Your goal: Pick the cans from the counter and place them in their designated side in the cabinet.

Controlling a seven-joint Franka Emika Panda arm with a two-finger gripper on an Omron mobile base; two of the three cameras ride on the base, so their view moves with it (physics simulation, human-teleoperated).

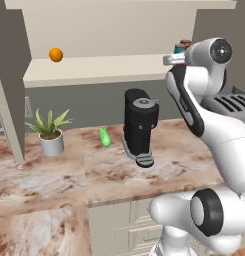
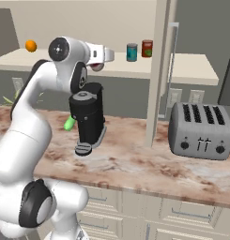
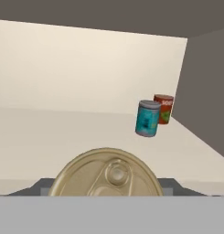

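Observation:
My gripper point(image 2: 100, 63) is shut on a can point(image 3: 108, 175), whose pale pull-tab top faces the hand camera between the dark fingers point(image 3: 171, 185). A bit of red shows under the hand in the right base view. The hand hovers at the front edge of the cabinet shelf point(image 2: 135, 68), to the left of the shelf's two tins. A teal-blue can point(image 3: 147, 118) point(image 2: 131, 52) stands upright on the shelf. Just behind it is a darker red can with a green mark point(image 3: 163, 109) point(image 2: 147, 48). In the left base view my gripper point(image 1: 173, 59) partly hides the teal can point(image 1: 179, 48).
An orange point(image 1: 56, 55) lies at the shelf's left end. On the counter point(image 2: 135, 164) stand a black coffee machine point(image 2: 87, 117), a small green bottle point(image 1: 105, 137), a potted plant point(image 1: 50, 132) and a toaster point(image 2: 200, 131). A cream upright panel point(image 2: 158, 70) rises right of the cans.

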